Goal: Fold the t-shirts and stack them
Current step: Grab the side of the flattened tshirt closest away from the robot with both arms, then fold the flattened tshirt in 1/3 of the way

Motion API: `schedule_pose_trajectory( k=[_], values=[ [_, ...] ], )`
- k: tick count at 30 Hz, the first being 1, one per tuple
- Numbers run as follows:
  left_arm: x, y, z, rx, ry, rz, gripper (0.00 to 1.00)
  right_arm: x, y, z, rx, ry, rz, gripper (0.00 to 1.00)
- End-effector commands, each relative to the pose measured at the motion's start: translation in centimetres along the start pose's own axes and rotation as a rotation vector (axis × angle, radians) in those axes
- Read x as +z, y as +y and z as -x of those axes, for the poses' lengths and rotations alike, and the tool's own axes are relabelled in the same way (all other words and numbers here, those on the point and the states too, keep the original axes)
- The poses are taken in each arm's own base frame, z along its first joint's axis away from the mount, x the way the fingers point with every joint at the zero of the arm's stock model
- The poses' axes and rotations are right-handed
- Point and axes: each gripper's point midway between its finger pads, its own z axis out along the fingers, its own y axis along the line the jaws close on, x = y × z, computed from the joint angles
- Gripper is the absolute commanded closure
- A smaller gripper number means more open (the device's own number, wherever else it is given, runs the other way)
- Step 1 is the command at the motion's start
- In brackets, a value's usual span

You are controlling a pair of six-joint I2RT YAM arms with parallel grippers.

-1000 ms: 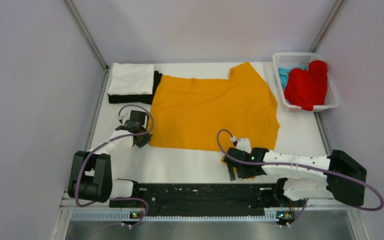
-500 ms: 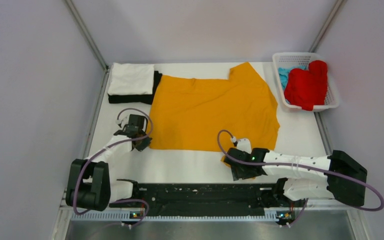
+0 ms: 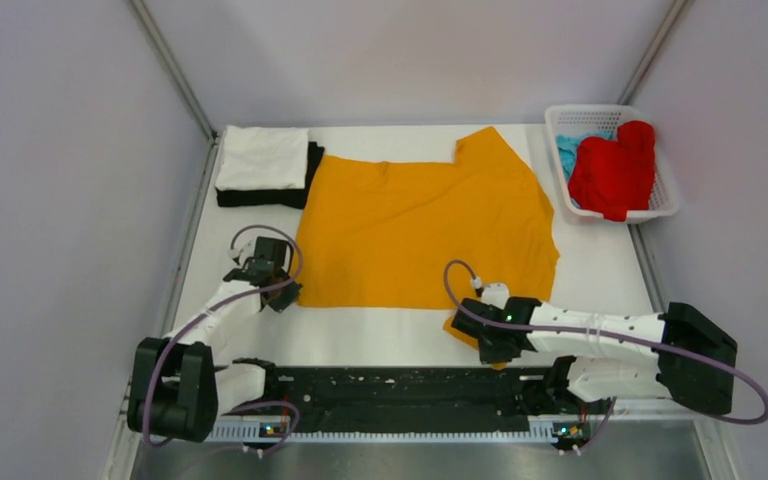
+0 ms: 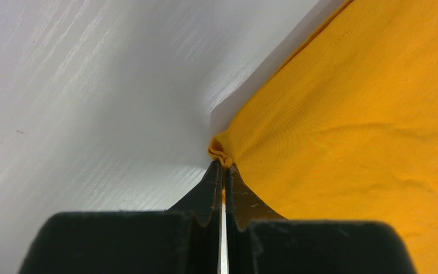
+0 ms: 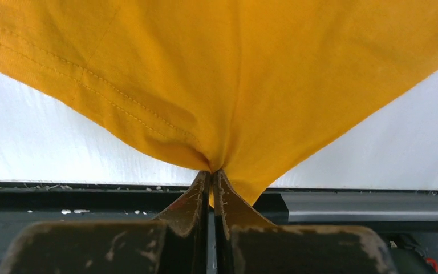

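A mustard orange-yellow t-shirt (image 3: 420, 225) lies spread on the white table. My left gripper (image 3: 288, 295) is shut on its near left corner (image 4: 219, 149). Near the front edge, my right gripper (image 3: 482, 343) is shut on the shirt's near right sleeve (image 5: 217, 131), which hangs pulled into a point between the jaws. A folded white t-shirt (image 3: 261, 157) rests on a folded black t-shirt (image 3: 260, 197) at the back left. A red t-shirt (image 3: 615, 170) and a light blue t-shirt (image 3: 568, 150) lie crumpled in the basket.
The white lattice basket (image 3: 668, 190) stands at the back right corner. A black rail (image 3: 400, 385) runs along the near edge between the arm bases. Grey walls close in the table at left, right and back.
My right gripper has shut on the sleeve and shifted slightly toward the near edge. My left gripper has drawn the shirt's corner a little nearer, pulling the hem with it.
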Motion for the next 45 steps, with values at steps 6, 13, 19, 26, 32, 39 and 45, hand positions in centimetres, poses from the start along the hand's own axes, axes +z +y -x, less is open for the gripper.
schedule_pose_trajectory(
  k=[6, 13, 19, 26, 32, 39, 45],
  values=[
    [-1.3, 2.6, -1.8, -0.039, 0.019, 0.03, 1.0, -2.0, 0.3, -2.9, -0.027, 0.07, 0.076, 1.0],
    [-2.9, 2.5, -2.1, -0.042, 0.015, -0.025, 1.0, -4.3, -0.2, -3.2, -0.025, 0.085, 0.097, 1.0],
    [-2.9, 2.1, -2.1, -0.039, 0.024, -0.037, 1.0, -6.0, 0.4, -3.6, -0.044, 0.104, 0.186, 1.0],
    [-3.3, 0.0, -0.8, -0.03, 0.014, -0.09, 1.0, -7.1, 0.4, 0.0, -0.041, -0.019, 0.144, 1.0],
    [-3.3, -2.6, 1.5, -0.021, -0.011, -0.105, 1.0, -6.8, -0.5, 6.3, 0.009, -0.159, 0.061, 1.0],
    [-2.9, -5.8, 4.0, -0.013, -0.02, -0.12, 1.0, -8.2, -2.7, 14.9, 0.103, -0.395, -0.103, 1.0],
    [-2.6, -6.7, 5.9, -0.019, -0.054, -0.097, 1.0, -8.7, -2.5, 19.7, 0.11, -0.504, -0.06, 1.0]
  ],
)
